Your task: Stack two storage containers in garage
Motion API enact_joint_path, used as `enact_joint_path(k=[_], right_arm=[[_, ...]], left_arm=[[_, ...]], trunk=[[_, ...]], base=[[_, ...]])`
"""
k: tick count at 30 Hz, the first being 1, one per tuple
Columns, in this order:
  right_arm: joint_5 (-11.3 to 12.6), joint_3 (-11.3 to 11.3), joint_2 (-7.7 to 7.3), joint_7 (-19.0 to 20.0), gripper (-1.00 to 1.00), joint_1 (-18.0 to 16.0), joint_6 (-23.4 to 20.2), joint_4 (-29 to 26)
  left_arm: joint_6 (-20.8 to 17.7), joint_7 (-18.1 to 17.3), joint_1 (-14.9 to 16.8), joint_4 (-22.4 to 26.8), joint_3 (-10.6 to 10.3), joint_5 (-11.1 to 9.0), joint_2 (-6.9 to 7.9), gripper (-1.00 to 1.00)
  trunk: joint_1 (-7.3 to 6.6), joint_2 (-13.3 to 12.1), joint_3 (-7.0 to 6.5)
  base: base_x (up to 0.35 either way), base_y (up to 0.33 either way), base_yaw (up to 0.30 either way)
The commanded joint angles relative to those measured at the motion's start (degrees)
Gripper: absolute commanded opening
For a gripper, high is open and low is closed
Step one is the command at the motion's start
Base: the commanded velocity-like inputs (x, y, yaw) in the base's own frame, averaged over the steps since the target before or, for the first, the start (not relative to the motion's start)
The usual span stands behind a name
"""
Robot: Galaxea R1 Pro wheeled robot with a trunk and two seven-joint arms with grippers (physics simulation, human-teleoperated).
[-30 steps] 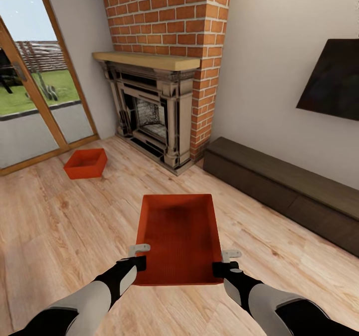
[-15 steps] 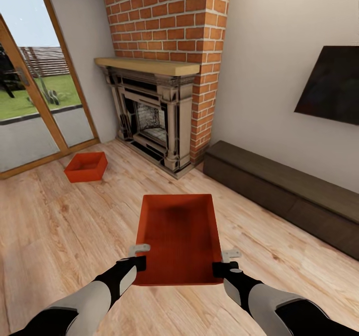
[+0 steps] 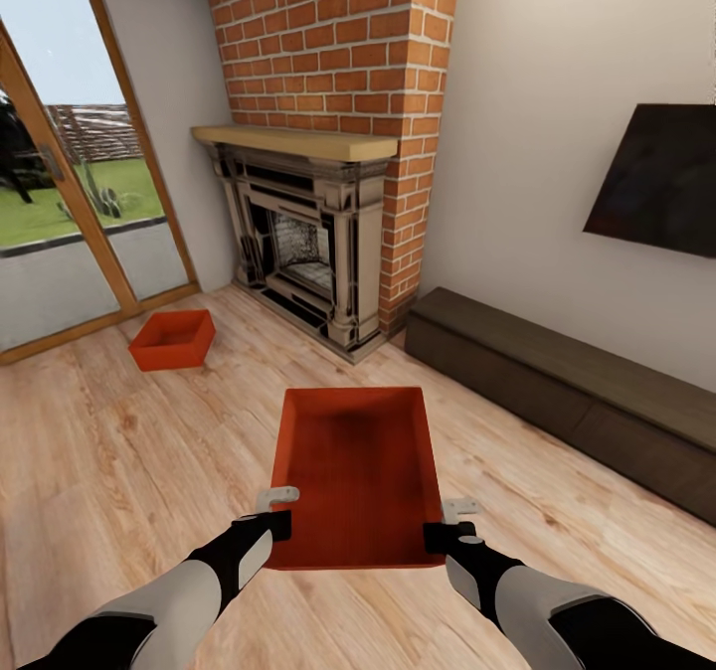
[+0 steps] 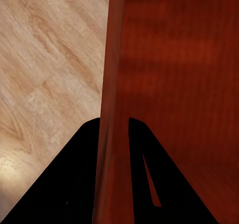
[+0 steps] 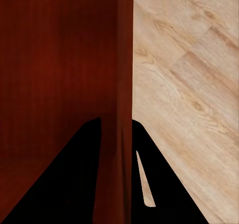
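Both arms reach forward, level and parallel. The left gripper (image 3: 277,511) pinches one side wall of the storage container (image 3: 356,471) between its fingers — the right gripper (image 3: 447,521) clamps the opposite wall likewise.

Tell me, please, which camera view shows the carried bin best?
The head view: the whole carried bin shows, open top up, held between the left gripper and right gripper. Each wrist view shows just one thin side wall pinched between dark fingers.
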State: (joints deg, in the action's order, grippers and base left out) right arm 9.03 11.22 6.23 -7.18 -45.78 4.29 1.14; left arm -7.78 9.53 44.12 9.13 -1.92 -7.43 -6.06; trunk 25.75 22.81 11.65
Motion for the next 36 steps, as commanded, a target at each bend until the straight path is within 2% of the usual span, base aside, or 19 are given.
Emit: enact_joint_path(k=[1,36], right_arm=[[1.52,-0.06,0.01,-4.51,-1.00,-0.05,0.37,0.35],[1.52,-0.06,0.10,-4.51,-1.00,-0.06,0.45,0.35]], left_arm=[[-0.13,2.33,0.06,0.31,0.34,0.93,-0.01,-1.00],[-0.13,2.33,0.06,0.36,0.42,0.93,0.42,-1.00]], trunk=[[0.03,0.11,0.01],[0.03,0.11,-3.21]], base=[[0.000,0.000,0.000],[0.000,0.000,0.000]])
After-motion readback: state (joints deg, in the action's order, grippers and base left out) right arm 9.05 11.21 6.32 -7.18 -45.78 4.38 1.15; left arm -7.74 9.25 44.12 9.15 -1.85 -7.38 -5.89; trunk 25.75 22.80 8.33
